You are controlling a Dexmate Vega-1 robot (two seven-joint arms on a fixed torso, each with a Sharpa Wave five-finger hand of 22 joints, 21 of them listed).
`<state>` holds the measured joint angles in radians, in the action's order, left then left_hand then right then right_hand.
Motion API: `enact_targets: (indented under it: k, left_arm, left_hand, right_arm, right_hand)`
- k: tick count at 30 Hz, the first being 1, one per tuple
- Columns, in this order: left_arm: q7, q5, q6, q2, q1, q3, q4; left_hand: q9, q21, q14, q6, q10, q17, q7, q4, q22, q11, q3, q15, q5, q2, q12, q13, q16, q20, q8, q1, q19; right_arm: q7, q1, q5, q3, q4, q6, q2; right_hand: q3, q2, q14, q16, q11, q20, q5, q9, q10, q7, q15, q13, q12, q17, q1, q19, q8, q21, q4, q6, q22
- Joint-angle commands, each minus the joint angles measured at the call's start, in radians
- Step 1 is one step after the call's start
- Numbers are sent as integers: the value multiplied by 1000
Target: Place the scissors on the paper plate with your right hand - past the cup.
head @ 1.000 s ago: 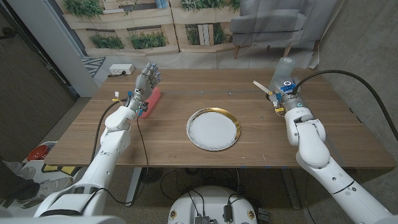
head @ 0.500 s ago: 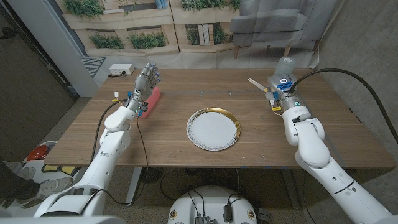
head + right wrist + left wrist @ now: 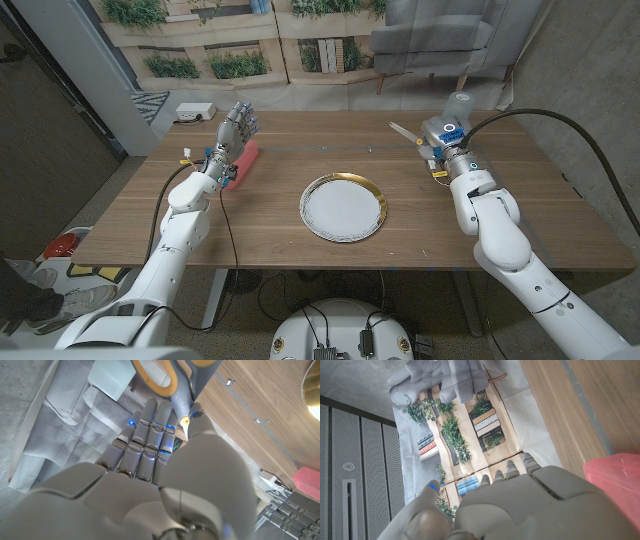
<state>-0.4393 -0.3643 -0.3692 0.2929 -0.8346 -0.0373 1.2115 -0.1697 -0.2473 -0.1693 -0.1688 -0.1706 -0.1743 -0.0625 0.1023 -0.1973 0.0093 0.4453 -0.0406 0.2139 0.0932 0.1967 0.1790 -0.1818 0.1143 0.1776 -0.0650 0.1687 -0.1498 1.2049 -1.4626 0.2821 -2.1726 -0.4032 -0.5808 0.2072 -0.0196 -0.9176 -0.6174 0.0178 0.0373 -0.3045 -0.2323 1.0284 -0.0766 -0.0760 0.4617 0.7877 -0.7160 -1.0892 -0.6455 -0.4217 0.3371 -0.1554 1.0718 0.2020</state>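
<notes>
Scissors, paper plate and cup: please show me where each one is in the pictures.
scissors (image 3: 404, 133): head view, on the blades.
paper plate (image 3: 343, 209): head view, on its white middle.
cup (image 3: 458, 104): head view, on its side wall.

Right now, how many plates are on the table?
1. The paper plate, white with a gold rim, lies in the middle of the table, between the two arms. None is hidden that I can tell.

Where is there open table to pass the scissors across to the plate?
Bare wood runs between the right hand holding the scissors and the plate, whose white middle is bare too. It is tighter behind that hand, by the cup, and around the left hand beside the pink object.
</notes>
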Motion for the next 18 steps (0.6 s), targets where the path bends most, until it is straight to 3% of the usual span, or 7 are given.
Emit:
enact_targets:
  k: [1, 18]
  left_arm:
    - [3, 2, 4, 1, -4, -2, 6]
    - [1, 2, 2, 1, 1, -2, 0]
  left_hand:
    - [-3, 3, -139, -13, -101, -4, 0, 2, -5, 2, -2, -6, 6, 5, 3, 3, -2, 5, 4, 1, 60]
    - [-3, 3, -138, -11, -98, -4, 0, 2, -6, 4, -3, -5, 6, 5, 4, 3, -2, 5, 4, 1, 58]
  right_arm:
    - [26, -7, 0, 10, -15, 39, 2]
    - [69, -1, 7, 18, -39, 98, -2]
  right_hand:
    - [13, -84, -49, 2, 0, 6, -3, -167, 5, 12, -75, 3, 5, -5, -88, 2, -51, 5, 17, 45, 3]
    - [12, -84, -52, 3, 1, 6, -3, -175, 5, 14, -73, 7, 6, -15, -88, 3, -50, 10, 18, 44, 3]
